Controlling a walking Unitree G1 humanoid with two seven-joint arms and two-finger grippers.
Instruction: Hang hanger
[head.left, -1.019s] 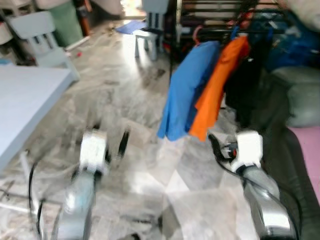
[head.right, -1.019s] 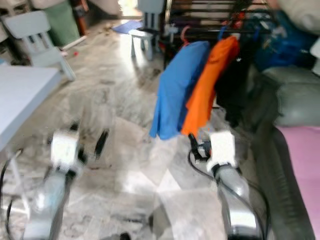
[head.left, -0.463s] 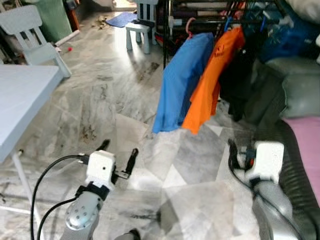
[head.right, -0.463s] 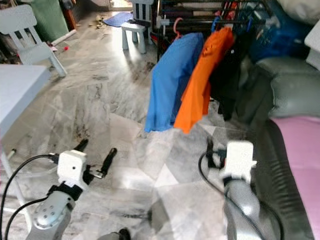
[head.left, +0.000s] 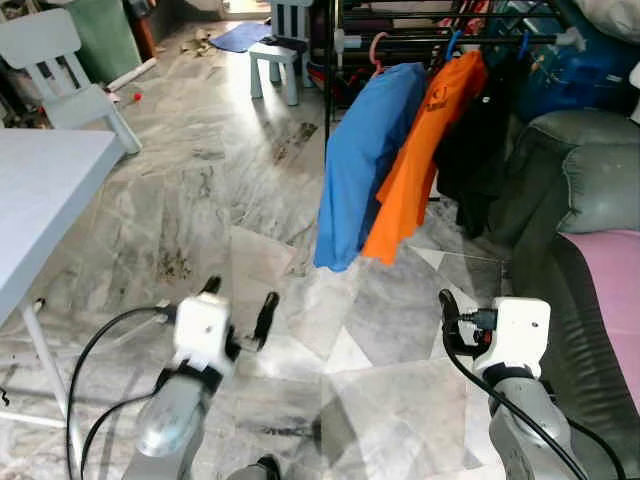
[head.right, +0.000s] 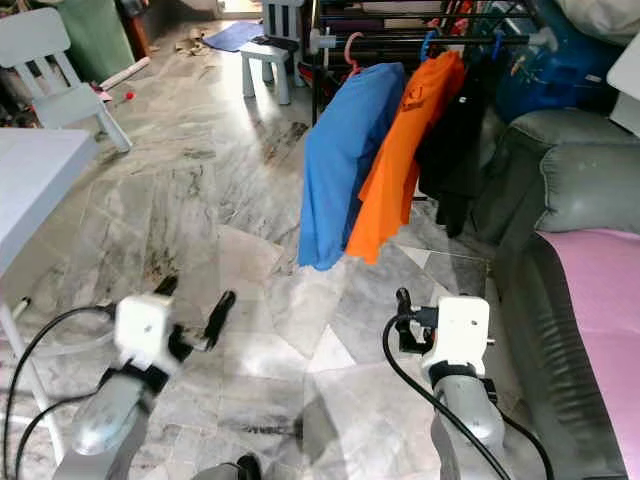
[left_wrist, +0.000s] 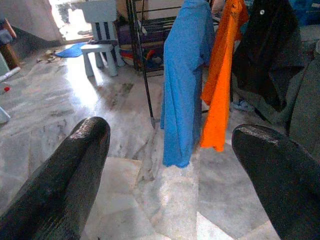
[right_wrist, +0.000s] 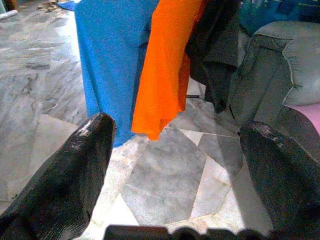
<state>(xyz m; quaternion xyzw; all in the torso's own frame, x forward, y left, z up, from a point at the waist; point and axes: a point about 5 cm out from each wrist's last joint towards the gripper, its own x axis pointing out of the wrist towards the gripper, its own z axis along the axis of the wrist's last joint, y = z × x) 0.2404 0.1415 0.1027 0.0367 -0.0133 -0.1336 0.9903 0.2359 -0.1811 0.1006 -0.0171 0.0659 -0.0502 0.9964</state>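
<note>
Rack (head.left: 440, 20) ahead holds blue shirt (head.left: 362, 165), orange shirt (head.left: 415, 165), dark garment (head.left: 478, 140). Sofa (head.left: 585, 220) at right, counter (head.left: 40, 210) left. Left end effector (head.left: 238, 305) and right end effector (right_wrist: 175, 165) both released, empty.

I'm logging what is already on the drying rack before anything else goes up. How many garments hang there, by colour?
Blue garment: 1
Orange garment: 1
Black garment: 1
Total: 3 garments on the rack
</note>
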